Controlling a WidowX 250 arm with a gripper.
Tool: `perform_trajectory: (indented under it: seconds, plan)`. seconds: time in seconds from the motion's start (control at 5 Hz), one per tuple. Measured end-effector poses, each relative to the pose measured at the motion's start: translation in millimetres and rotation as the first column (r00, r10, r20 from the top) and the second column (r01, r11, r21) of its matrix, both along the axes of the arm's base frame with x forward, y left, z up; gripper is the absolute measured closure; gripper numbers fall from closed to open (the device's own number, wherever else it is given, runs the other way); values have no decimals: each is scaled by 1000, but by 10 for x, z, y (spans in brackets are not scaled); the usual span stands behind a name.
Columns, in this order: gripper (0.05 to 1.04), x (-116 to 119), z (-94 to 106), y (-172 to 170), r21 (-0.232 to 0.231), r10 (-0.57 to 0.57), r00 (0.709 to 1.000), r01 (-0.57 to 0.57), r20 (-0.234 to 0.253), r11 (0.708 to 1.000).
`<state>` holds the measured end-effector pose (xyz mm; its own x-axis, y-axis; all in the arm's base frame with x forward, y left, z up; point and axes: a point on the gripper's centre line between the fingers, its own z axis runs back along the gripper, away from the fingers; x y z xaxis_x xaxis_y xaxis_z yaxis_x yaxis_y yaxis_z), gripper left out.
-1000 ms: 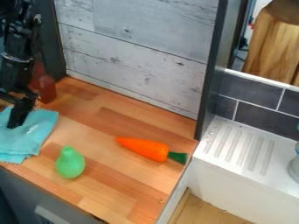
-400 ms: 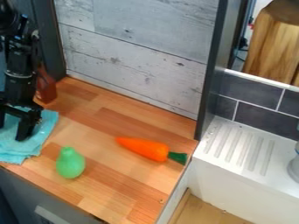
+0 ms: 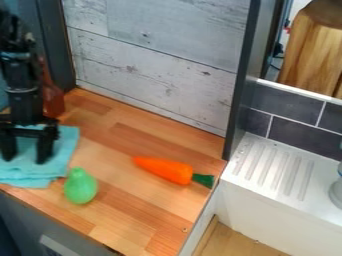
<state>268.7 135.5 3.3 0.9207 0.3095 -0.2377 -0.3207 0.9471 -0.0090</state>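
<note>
Cloth (image 3: 30, 176) has slid across the bench (image 3: 143, 200) beneath your fingers (image 3: 46, 149), which stand wide apart with nothing pinched between them, bringing its edge just beside the green pear (image 3: 81, 187).

Pear (image 3: 81, 186) between cloth (image 3: 35, 172) and carrot (image 3: 165, 170) on counter (image 3: 127, 222).

Teal cloth (image 3: 40, 178): left of the toy pear (image 3: 81, 186), partly hidden by the gripper (image 3: 25, 160), cut off
Arm (image 3: 25, 100): above the pear, top cropped
Reddish object (image 3: 55, 105): above the pear, partly covered
Grey object (image 3: 336, 193): well right of the pear, cropped, unidentifiable
</note>
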Motion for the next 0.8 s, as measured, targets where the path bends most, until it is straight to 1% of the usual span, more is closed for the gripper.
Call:
perform_trajectory:
  seconds: [0.2, 0.4, 0.6, 0.8]
  plan:
    - [83, 257, 46, -429, -64, -73, 996, 76, 47, 995]
    - [83, 401, 45, -518, -58, -88, 994, 92, 63, 994]
    - [83, 576, 46, -508, -42, -87, 994, 90, 68, 995]
    - [83, 787, 99, -510, -11, -117, 989, 118, 91, 993]
